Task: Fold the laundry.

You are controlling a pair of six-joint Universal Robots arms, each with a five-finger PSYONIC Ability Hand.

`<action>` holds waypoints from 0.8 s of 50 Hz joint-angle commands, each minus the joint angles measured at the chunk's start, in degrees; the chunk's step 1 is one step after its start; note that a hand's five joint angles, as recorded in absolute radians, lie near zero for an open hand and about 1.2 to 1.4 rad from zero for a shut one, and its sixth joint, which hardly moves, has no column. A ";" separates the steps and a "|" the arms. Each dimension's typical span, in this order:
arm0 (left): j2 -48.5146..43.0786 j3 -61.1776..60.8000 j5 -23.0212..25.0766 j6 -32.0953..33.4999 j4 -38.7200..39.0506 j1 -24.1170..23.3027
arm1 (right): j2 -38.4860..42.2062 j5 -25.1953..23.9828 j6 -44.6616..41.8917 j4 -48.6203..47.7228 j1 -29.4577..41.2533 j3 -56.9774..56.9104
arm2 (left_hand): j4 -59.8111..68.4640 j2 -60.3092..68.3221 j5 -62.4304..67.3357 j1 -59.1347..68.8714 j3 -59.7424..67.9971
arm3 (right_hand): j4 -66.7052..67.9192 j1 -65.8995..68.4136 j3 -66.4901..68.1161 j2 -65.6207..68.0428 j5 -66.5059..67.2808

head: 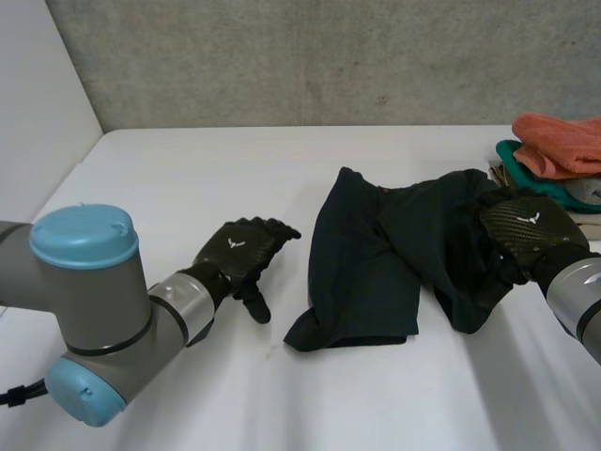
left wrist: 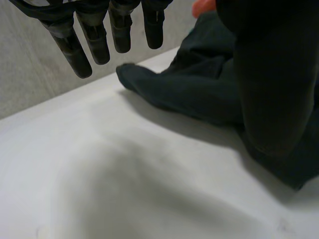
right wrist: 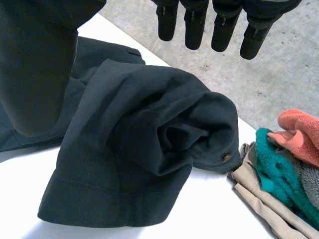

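Observation:
Dark crumpled shorts (head: pixel 394 254) lie in the middle of the white table (head: pixel 188 178). My left hand (head: pixel 242 254) hovers open to their left, fingers straight and a short gap from the cloth. In its wrist view the fingers (left wrist: pixel 94 40) hang above the bare table, with the shorts (left wrist: pixel 209 89) beyond them. My right hand (head: pixel 526 230) hovers over the right end of the shorts, open. The right wrist view has its straight fingers (right wrist: pixel 219 25) above the bunched waistband (right wrist: pixel 149 144), holding nothing.
A stack of folded laundry (head: pixel 554 160) sits at the table's right back corner: orange (right wrist: pixel 299 132) on top, then teal (right wrist: pixel 279 174), grey and beige (right wrist: pixel 259 204) pieces. A grey wall runs behind the table.

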 commanded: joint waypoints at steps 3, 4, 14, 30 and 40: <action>2.94 0.68 0.66 0.11 -3.29 -2.22 | 0.42 -3.90 -6.75 -0.55 -0.93 -3.09 | -1.32 -1.35 -2.48 -1.22 -1.57 | -1.52 -2.36 -1.42 -1.49 -2.18; 3.12 0.60 0.66 0.11 -3.38 -2.75 | 0.69 -4.51 -8.14 -0.63 -1.19 -3.79 | -1.32 -1.35 -2.48 -1.22 -1.57 | -1.52 -2.36 -1.42 -1.49 -2.18; -4.86 9.27 -6.43 3.52 -3.73 -15.75 | 19.74 -15.06 -31.87 2.16 -3.65 -24.96 | -1.32 -1.35 -2.48 -1.22 -1.57 | -1.52 -2.36 -1.42 -1.49 -2.18; -22.02 27.67 -18.75 10.57 -11.12 -18.23 | 43.41 -10.05 -44.63 8.08 -0.94 -47.40 | 68.68 68.65 67.52 68.78 68.43 | 68.20 67.36 68.30 68.23 67.54; -9.90 26.87 -28.18 12.41 0.11 -7.00 | 25.24 -7.61 -29.21 4.90 4.95 -36.51 | 68.68 68.65 67.52 68.78 68.43 | 68.48 67.64 68.58 68.51 67.82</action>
